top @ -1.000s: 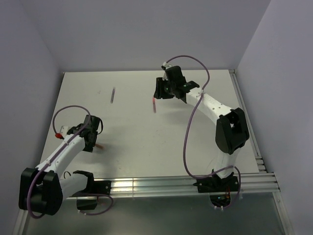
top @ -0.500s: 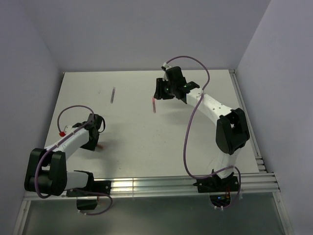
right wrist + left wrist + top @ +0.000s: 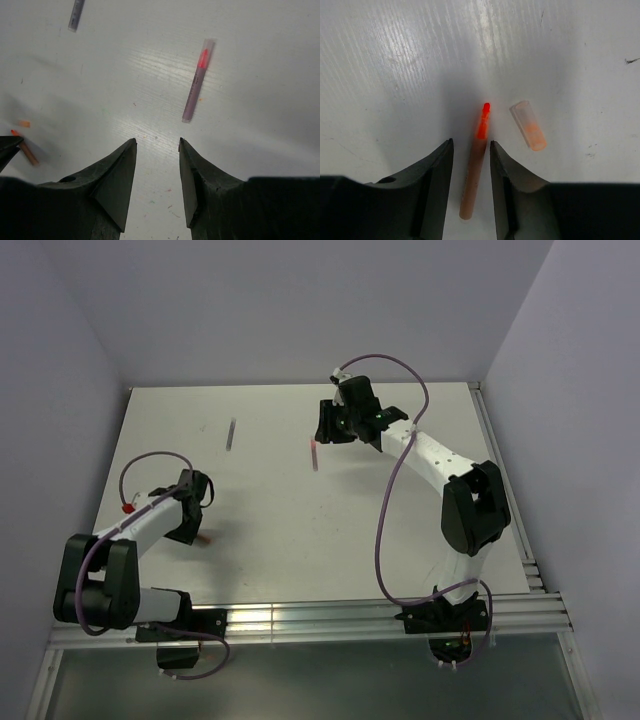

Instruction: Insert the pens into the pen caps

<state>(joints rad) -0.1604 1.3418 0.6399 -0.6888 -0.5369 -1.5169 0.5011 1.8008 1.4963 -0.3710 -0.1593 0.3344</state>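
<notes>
A red-orange pen (image 3: 475,165) lies flat on the white table, its bright tip pointing away from the wrist. My left gripper (image 3: 471,144) is open, with one finger on each side of the pen's barrel and a small gap on both sides. A pale pinkish-red cap (image 3: 528,125) lies just right of the pen's tip. In the top view the left gripper (image 3: 196,528) is at the near left. My right gripper (image 3: 157,141) is open and empty, just short of a second red pen (image 3: 198,82) with a clear cap over its tip. This pen also shows in the top view (image 3: 314,454).
A dark grey pen (image 3: 231,433) lies at the far left of the table; it also shows in the right wrist view (image 3: 76,14). A faint small mark (image 3: 203,427) lies left of it. A metal rail (image 3: 330,615) runs along the near edge. Walls close in the table.
The left arm's rear links have swung up and in, and its gripper has stayed over the red-orange pen. The right arm has not moved.
</notes>
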